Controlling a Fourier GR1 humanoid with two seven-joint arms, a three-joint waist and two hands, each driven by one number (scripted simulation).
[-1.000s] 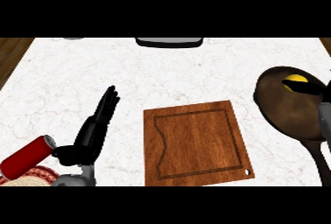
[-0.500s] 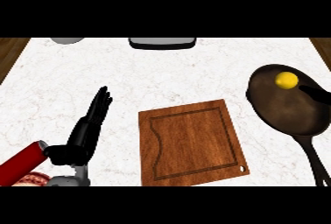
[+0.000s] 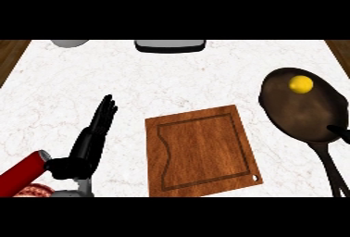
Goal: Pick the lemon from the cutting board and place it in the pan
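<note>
The lemon (image 3: 301,84) lies inside the pan (image 3: 304,111), near its far rim. A small black tip, probably of the right hand (image 3: 340,130), pokes in over the pan's near edge; its fingers cannot be made out. Left of the pan lies the cutting board (image 3: 203,149). Further left, the left hand (image 3: 92,137) is open, fingers straight, holding nothing.

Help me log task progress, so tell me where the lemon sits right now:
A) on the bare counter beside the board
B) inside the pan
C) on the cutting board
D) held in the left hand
B: the lemon lies inside the pan, near its far rim, while the cutting board is bare and the left hand is held open above the counter holding nothing.
</note>
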